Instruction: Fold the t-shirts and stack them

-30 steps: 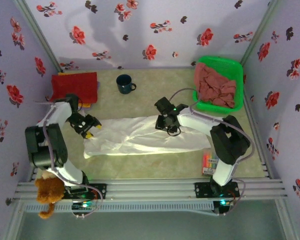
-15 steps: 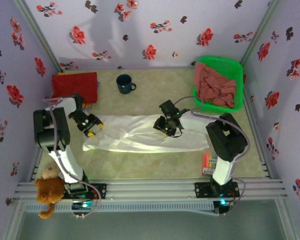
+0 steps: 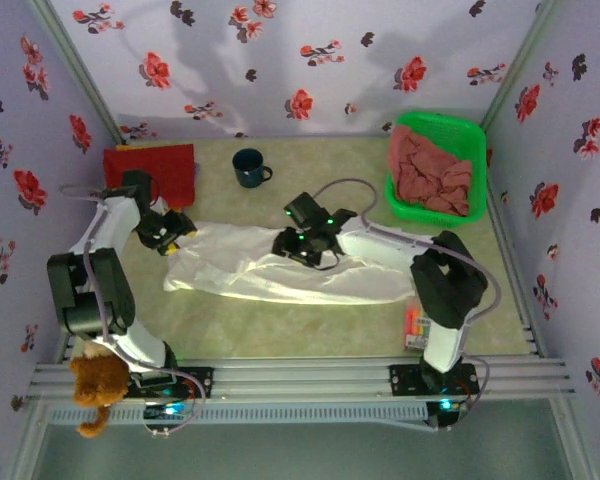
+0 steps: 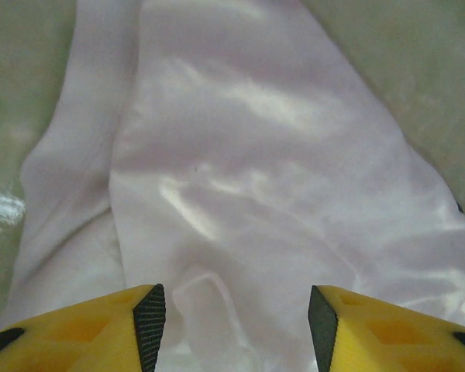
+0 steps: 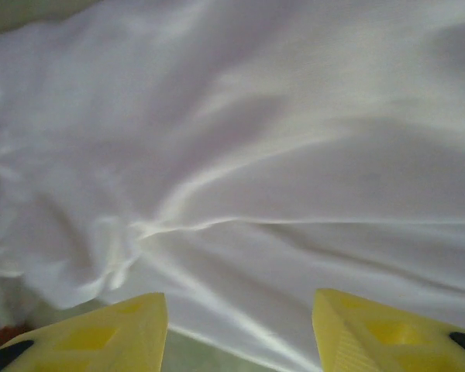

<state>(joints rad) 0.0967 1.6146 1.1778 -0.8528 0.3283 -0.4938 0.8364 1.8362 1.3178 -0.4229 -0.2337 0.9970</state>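
Observation:
A white t-shirt (image 3: 280,268) lies stretched in a long strip across the middle of the table. My left gripper (image 3: 173,231) hovers over its left end, open, with only wrinkled white cloth (image 4: 248,170) below the yellow fingers (image 4: 147,318). My right gripper (image 3: 298,247) is over the shirt's middle, also open, with nothing between its fingers; smooth white folds (image 5: 279,155) and the cloth's edge lie beneath it. A folded red t-shirt (image 3: 150,170) rests at the back left. Crumpled dusty-pink t-shirts (image 3: 432,172) fill the basket.
The green plastic basket (image 3: 465,130) stands at the back right. A dark blue mug (image 3: 250,167) sits at the back centre. A pack of coloured markers (image 3: 416,327) lies by the right arm's base, and a brown teddy bear (image 3: 95,385) sits at the front left rail.
My right gripper has slid left along the white shirt and its jaws have widened a little. The left gripper has shifted slightly back toward the red shirt, and the shirt's left end followed.

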